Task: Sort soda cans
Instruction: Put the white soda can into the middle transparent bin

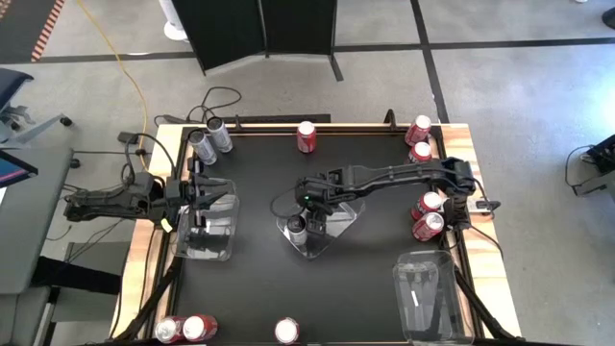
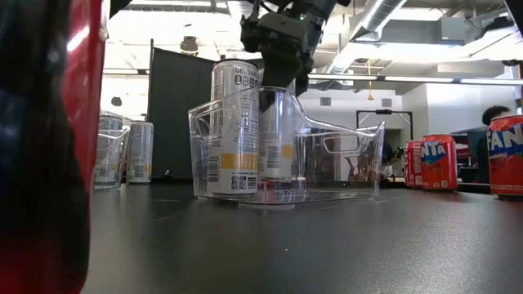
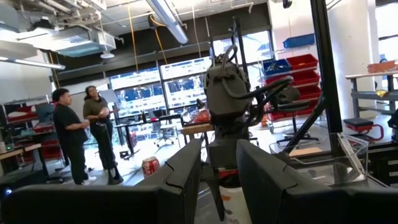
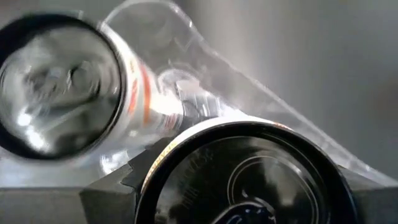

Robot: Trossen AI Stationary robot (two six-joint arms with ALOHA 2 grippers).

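Note:
My right gripper (image 1: 312, 206) reaches from the right to the clear centre tray (image 1: 338, 219) and is shut on a silver-grey can (image 2: 274, 135) with a dark top. A second silver can (image 1: 297, 228) stands on its base in that tray beside it. My left gripper (image 1: 205, 206) hovers open above the clear left tray (image 1: 213, 245), touching nothing. Two more silver cans (image 1: 209, 139) stand at the far-left corner. Red cans stand along the far edge (image 1: 306, 136), the right edge (image 1: 428, 215) and the near edge (image 1: 183, 329). My right gripper comes from above, pointing down, and pinches the silver can near its dark top (image 4: 249, 180) between its two fingers (image 4: 109, 193). The can is upright inside the centre tray (image 2: 343, 155). Whether its base rests on the tray floor I cannot tell.
A third clear tray (image 1: 423, 293) lies at the near-right corner. One red can (image 1: 286, 332) stands alone at the near edge. Dark table surface (image 1: 288, 288) lies between the trays. People stand in the room beyond the table (image 3: 81, 134).

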